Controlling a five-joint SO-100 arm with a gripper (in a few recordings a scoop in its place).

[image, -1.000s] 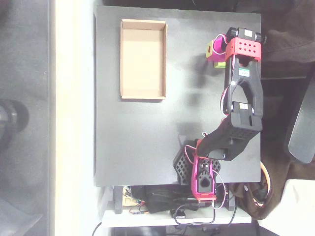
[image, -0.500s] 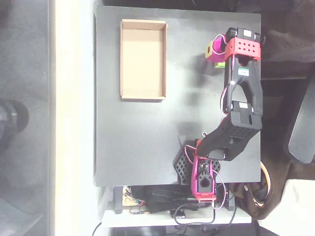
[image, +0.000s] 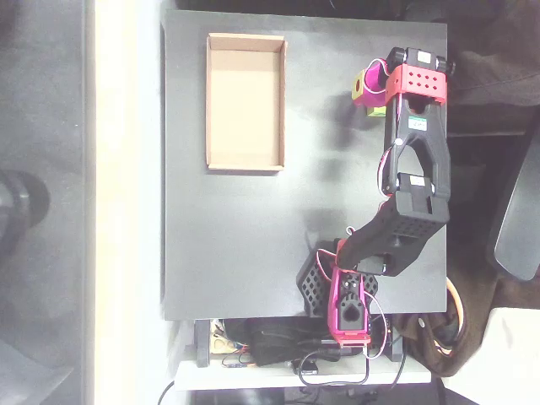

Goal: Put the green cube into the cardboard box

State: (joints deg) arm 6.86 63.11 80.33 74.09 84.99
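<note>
The green cube (image: 377, 110) lies at the table's upper right, and just a lime sliver of it peeks out from under the magenta gripper (image: 371, 91). The gripper hangs directly over the cube with its yellow square patch facing left. Its jaws are hidden beneath its own body, so I cannot tell whether they hold the cube. The cardboard box (image: 245, 162), a shallow tan tray with nothing in it, sits at the table's upper left, well apart from the gripper.
The black table (image: 245, 245) is bare between the box and the arm. The arm's base (image: 346, 295) and its cables sit at the lower edge. The table's right edge runs close beside the arm.
The gripper has stayed almost still over the cube. The box has not moved.
</note>
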